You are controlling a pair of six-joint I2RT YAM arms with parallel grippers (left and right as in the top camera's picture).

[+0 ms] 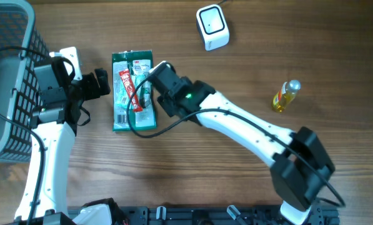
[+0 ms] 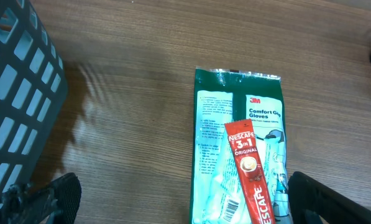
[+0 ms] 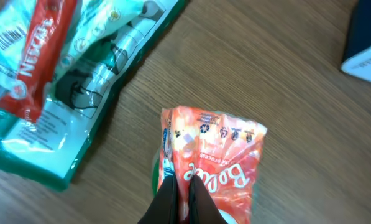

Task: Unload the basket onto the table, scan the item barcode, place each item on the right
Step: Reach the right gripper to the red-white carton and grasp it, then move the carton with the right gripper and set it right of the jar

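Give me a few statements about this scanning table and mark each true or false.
1. The right gripper is shut on an orange packet. True.
2. The left gripper is shut. False: its jaws stand wide open.
3. A red Nescafe stick lies on the green glove pack. True.
4. The white scanner sits in the basket. False: it stands on the table, apart from the basket.
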